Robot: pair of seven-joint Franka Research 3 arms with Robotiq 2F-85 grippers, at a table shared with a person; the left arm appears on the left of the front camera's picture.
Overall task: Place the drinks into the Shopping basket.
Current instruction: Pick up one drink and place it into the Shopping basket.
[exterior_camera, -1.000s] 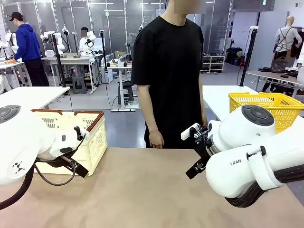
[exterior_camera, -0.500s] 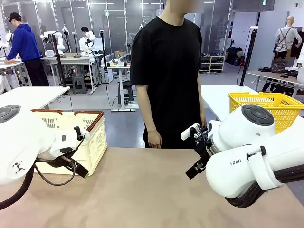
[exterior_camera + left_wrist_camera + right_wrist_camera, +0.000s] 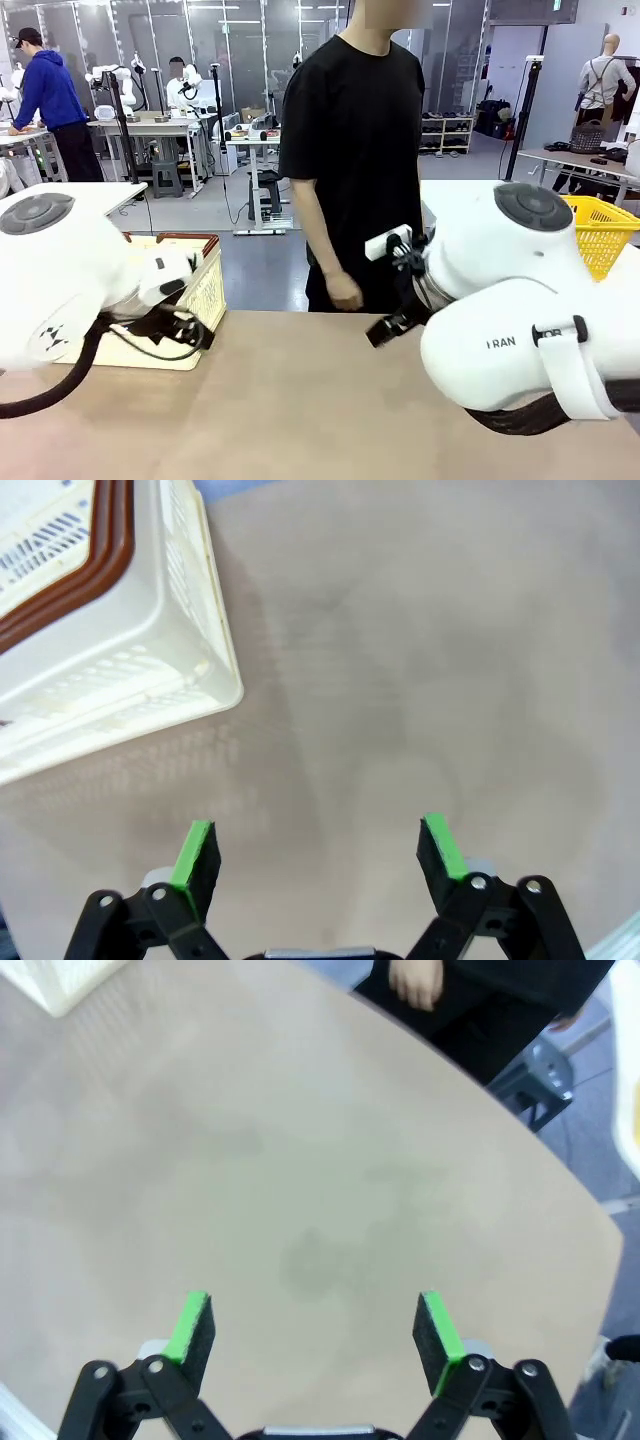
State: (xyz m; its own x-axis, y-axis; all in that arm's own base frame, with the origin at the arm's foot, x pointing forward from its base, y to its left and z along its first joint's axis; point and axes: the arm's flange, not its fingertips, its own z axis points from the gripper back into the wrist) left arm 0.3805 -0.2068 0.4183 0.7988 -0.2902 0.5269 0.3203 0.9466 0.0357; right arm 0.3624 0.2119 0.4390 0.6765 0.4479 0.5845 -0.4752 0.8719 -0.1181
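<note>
The drinks are out of view. The Shopping basket point(image 3: 203, 288), cream-white and slotted with a dark brown rim, stands at the table's far left, partly hidden behind my left arm point(image 3: 60, 270). In the left wrist view the Shopping basket point(image 3: 150, 660) is at the upper left, with my left gripper point(image 3: 318, 845) open over bare table to its right and nothing between the green pads. My right gripper point(image 3: 313, 1325) is also open over bare tabletop and holds nothing. A corner of the Shopping basket point(image 3: 70, 980) lies far off at the top left of that view.
A person in a black shirt point(image 3: 355, 140) stands at the far edge, one hand point(image 3: 345, 290) hanging near the table; that hand point(image 3: 415, 980) also appears ahead of the right gripper. A yellow mesh basket point(image 3: 605, 230) sits on another table at the right. My right arm point(image 3: 510, 300) bulks at the right.
Both arms have shifted: the left one rose and moved right, covering more of the basket; the right one rose and moved left. The person's hand moved slightly right.
</note>
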